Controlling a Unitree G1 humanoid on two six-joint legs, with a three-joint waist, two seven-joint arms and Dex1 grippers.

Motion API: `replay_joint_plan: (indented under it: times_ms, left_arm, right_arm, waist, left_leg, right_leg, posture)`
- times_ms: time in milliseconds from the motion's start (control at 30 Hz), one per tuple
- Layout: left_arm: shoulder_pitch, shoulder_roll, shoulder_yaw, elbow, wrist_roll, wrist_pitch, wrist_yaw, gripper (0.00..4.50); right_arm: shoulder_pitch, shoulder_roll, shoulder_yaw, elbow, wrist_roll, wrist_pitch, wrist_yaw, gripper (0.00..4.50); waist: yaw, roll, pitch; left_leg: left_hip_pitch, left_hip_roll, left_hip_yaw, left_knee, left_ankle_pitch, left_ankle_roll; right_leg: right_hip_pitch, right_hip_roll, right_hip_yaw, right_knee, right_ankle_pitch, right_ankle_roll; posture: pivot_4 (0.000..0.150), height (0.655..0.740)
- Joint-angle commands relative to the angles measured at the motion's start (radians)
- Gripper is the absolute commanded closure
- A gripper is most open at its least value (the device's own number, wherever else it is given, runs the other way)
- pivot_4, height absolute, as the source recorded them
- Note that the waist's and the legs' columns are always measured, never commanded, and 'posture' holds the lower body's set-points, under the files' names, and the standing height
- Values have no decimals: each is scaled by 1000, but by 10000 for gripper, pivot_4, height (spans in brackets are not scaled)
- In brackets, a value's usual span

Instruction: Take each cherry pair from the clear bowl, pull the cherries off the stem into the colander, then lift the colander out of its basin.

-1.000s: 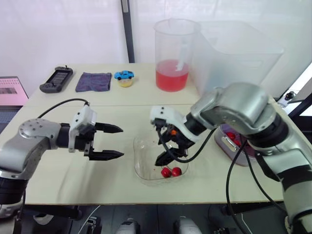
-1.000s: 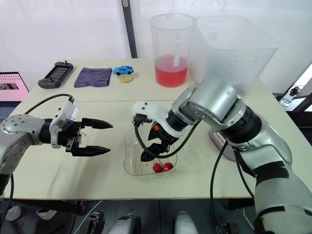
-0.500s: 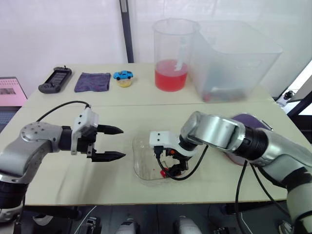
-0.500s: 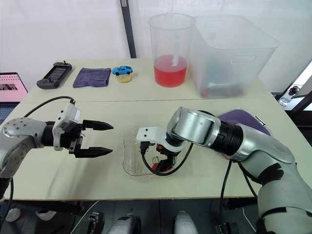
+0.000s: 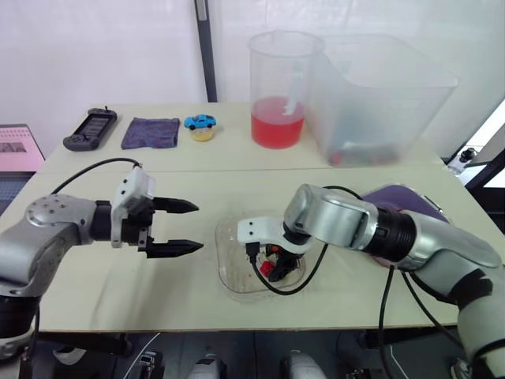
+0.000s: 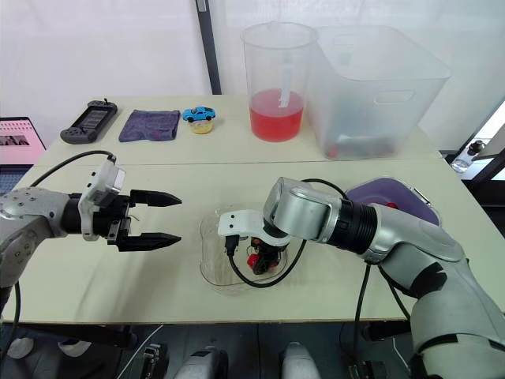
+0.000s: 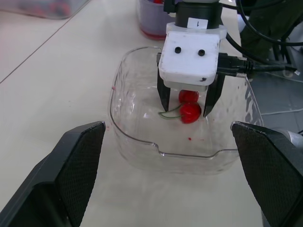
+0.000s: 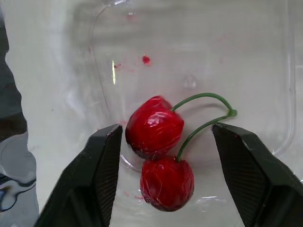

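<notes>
Clear, dimpled plastic forms the single square-sided bowl (image 5: 229, 272) seen near the front edge of the pale bench (image 5: 118, 284). In it one cherry pair (image 8: 155, 126) is laid flat on the floor: two glossy, round red cherries joined by one thin green forked stem (image 8: 203, 109). The two fruits are lined up along the reach of the right claw (image 7: 188, 101), one behind the other. The stem is curved away sideways toward one of the black fingers (image 8: 246, 175).

The right claw is set inside the bowl with its two fingers held apart, one on each side of the pair; no clamping is seen. The left claw (image 5: 197, 227) is held above the bench just beside the bowl, on the robot's left, with its two pointed fingers spread wide and aimed toward the bowl. A few red specks are dotted on the bowl's floor.

One purple basin (image 6: 390, 197) is partly hidden behind the right arm. Along the far side are ranged:
- one clear jug (image 5: 280, 95) part-filled with red liquid
- one frosted rectangular tub (image 5: 379, 95)
- one folded purple cloth (image 5: 151, 132)
- one small blue toy car (image 5: 201, 121)
- one black handheld controller (image 5: 89, 129)
</notes>
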Motion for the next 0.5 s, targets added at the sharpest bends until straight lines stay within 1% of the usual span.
replay_joint_plan:
  times_ms: [33,67,200,367,467,500]
  left_arm:
    - [-30,12,11,-24,-1,-6,-1,0]
    - [-36,11,7,-23,0,-5,0,0]
    - [-52,9,-11,-13,12,-11,-6,0]
    - [-72,0,-26,-4,24,-15,-7,0]
    - [-83,-6,-39,2,32,-20,-7,0]
    - [-87,-8,-43,5,35,-22,-8,0]
  right_arm:
    - [-3,5,-15,-6,-26,-21,13,30227]
    - [-4,6,-19,-8,-32,-32,14,35049]
    - [-10,13,-62,-28,-41,-70,26,35049]
    - [-2,51,-144,-30,-48,-96,1,35049]
    - [9,76,-179,-17,-41,-67,-12,35049]
    - [10,76,-179,-15,-44,-61,-13,32469]
  waist:
    - [0,0,0]
    - [-1,0,0]
    - [-1,0,0]
    - [-2,0,0]
    - [-2,0,0]
    - [-1,0,0]
  left_leg:
    - [0,0,0,0,0,0]
    - [0,0,0,0,0,0]
    - [0,0,0,0,0,0]
    - [0,0,0,0,0,0]
    - [0,0,0,0,0,0]
    - [0,0,0,0,0,0]
  right_leg:
    - [0,0,0,0,0,0]
    - [0,0,0,0,0,0]
    - [0,0,0,0,0,0]
    - [-1,1,0,0,0,0]
    - [0,0,0,0,0,0]
    - [0,0,0,0,0,0]
  posture:
    - [1500,7337]
    - [1500,7337]
    - [1500,7337]
    - [1500,7337]
    - [1500,7337]
    - [1500,7337]
